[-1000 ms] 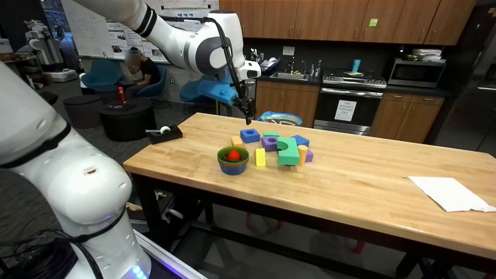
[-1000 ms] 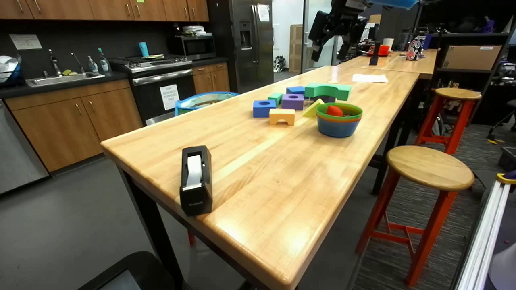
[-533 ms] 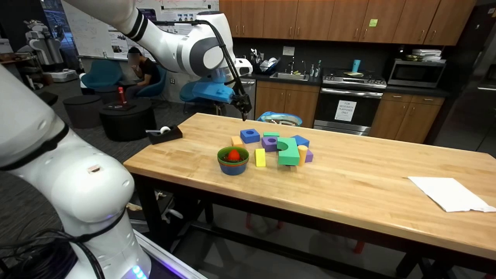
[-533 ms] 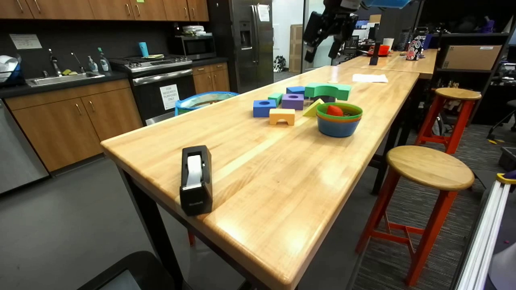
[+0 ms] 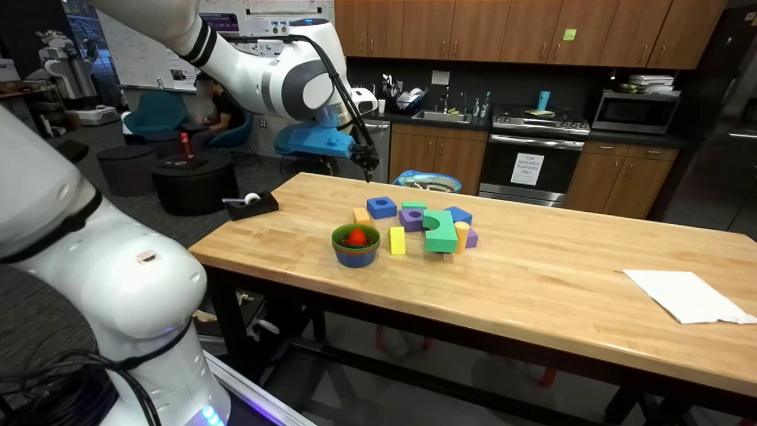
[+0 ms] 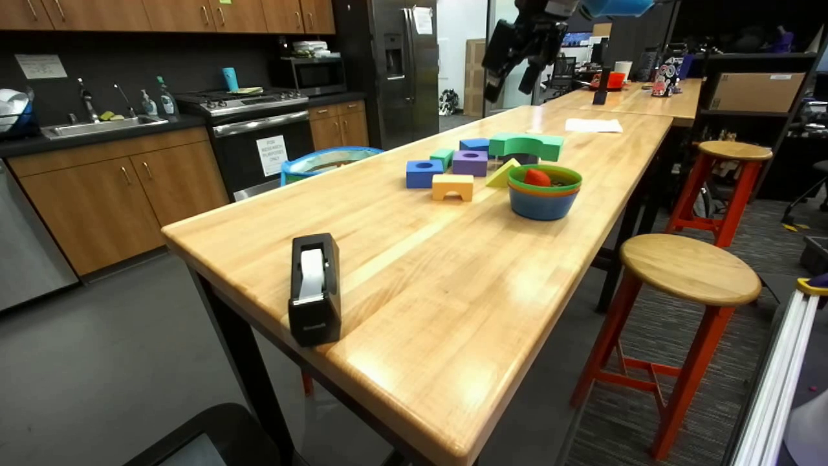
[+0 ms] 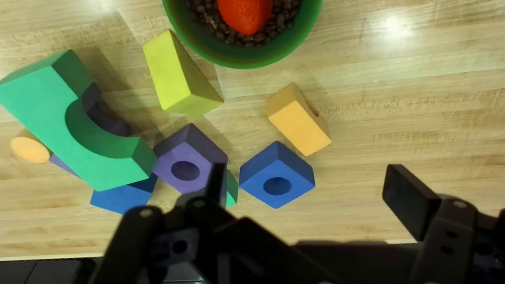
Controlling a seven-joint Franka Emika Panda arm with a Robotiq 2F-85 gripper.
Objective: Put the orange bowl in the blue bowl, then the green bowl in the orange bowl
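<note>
The three bowls stand nested on the table, shown in both exterior views. The blue bowl [image 6: 542, 208] is at the bottom. The orange bowl [image 6: 538, 192] sits inside it, showing only as a thin band. The green bowl [image 6: 564, 175] sits on top, inside the orange one. In the wrist view the green bowl [image 7: 252, 61] is at the top edge, holding dark beans and a red round thing [image 7: 246, 14]; the other two bowls are hidden beneath it there. My gripper [image 7: 305, 185] is open and empty, raised above the table's far side [image 5: 369, 173], away from the bowls.
Beside the bowls lie a yellow block [image 5: 397, 241], an orange arch block [image 5: 362, 216], blue [image 5: 382, 207] and purple [image 5: 411, 219] blocks, and a stacked green arch block [image 5: 440, 236]. A tape dispenser [image 5: 254, 206] stands at the table's end; white paper [image 5: 686, 293] lies at the other side.
My gripper has moved left in both exterior views, farther from the block pile's middle, still raised and open. The nested bowls and the blocks have not moved.
</note>
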